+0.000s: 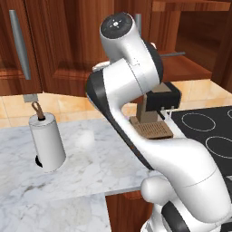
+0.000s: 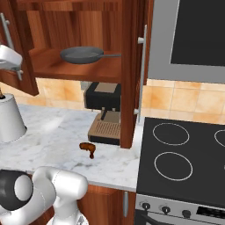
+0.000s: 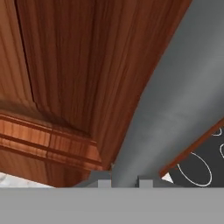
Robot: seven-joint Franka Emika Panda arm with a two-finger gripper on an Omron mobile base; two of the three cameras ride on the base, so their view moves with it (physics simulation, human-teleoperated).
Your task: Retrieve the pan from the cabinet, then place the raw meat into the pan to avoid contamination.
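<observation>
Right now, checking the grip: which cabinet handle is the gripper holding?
The left door's handle, clamped in the gripper; the right door's handle by the stove is free.

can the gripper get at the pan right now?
Probably not yet. The gripper is shut on the silver door handle of the cabinet. The pan sits on the open shelf with nothing in front, so reaching it after letting go looks feasible.
</observation>
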